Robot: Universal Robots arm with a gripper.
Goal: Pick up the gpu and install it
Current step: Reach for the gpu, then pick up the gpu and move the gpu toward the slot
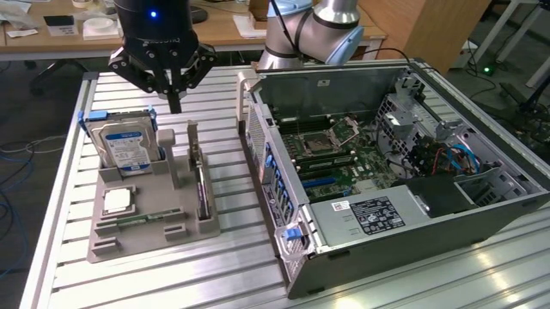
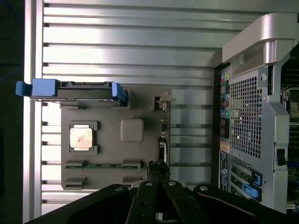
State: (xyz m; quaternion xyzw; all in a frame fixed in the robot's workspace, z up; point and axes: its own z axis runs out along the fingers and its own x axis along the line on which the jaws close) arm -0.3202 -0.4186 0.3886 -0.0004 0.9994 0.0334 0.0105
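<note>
The gpu [image 1: 200, 183] stands on its long edge in a slot of the grey holder [image 1: 138, 241], dark face outward, with its silver bracket [image 1: 192, 138] at the far end. In the wrist view the gpu [image 2: 163, 135] is a thin line seen edge-on. My black gripper [image 1: 174, 100] hangs well above the holder's far end, a little to the exterior view's left of the bracket. It is shut, holds nothing and touches nothing. In the wrist view the gripper [image 2: 158, 176] has its fingers pressed together.
The holder also carries a silver hard drive [image 1: 127, 148] with blue rails, a processor chip [image 1: 118, 201] and a green memory stick [image 1: 142, 219]. An open computer case [image 1: 378, 161] with its motherboard exposed lies to the exterior view's right on the slatted metal table [image 1: 215, 283].
</note>
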